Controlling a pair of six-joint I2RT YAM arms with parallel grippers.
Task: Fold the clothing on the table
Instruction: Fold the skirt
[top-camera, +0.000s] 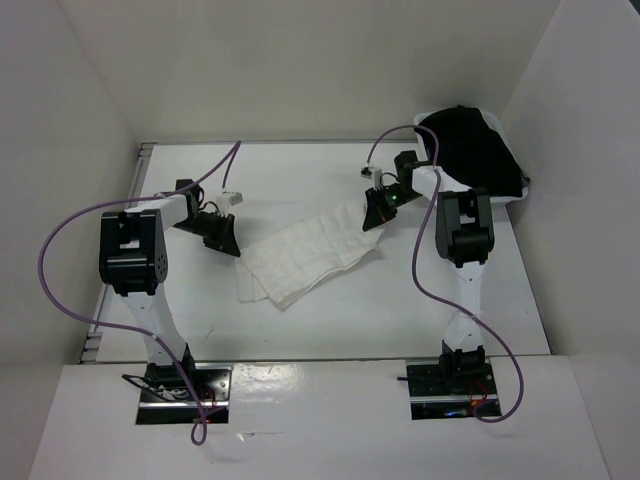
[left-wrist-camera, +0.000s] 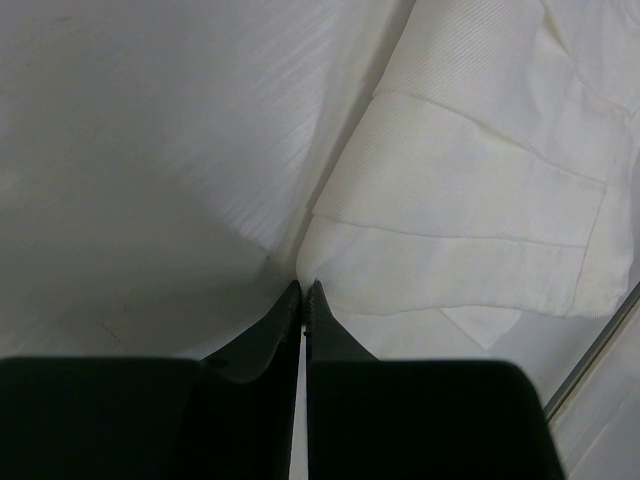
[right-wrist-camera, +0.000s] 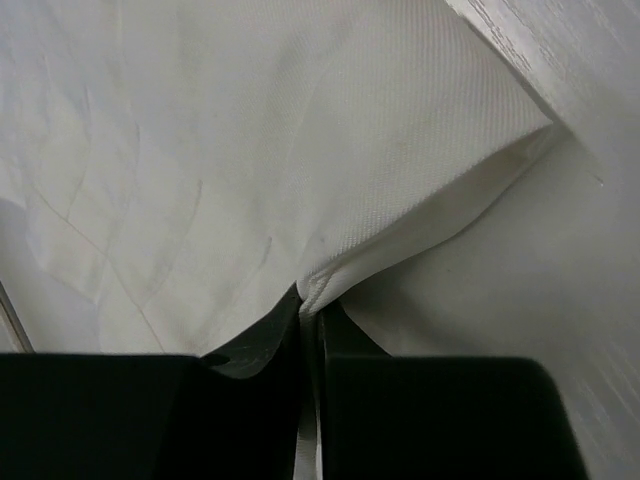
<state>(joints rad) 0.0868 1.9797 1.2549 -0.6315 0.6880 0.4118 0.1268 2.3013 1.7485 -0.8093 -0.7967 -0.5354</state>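
Observation:
The clothing (top-camera: 310, 252), a white pleated skirt, lies slantwise on the table (top-camera: 300, 175) between the two arms. My left gripper (top-camera: 229, 244) is at its left corner. In the left wrist view its jaws (left-wrist-camera: 303, 289) are shut, with the edge of the skirt (left-wrist-camera: 470, 200) drawn in between the tips. At the skirt's upper right corner is my right gripper (top-camera: 378, 214). The right wrist view shows it (right-wrist-camera: 312, 302) shut on a stitched edge of the cloth (right-wrist-camera: 300, 130), which rises slightly off the table (right-wrist-camera: 520, 290).
A black garment (top-camera: 478, 148) fills a small white bin (top-camera: 432, 183) at the back right, just behind the right arm. White walls stand on the left, back and right. A thin metal rail (top-camera: 145, 157) runs along the table's left edge.

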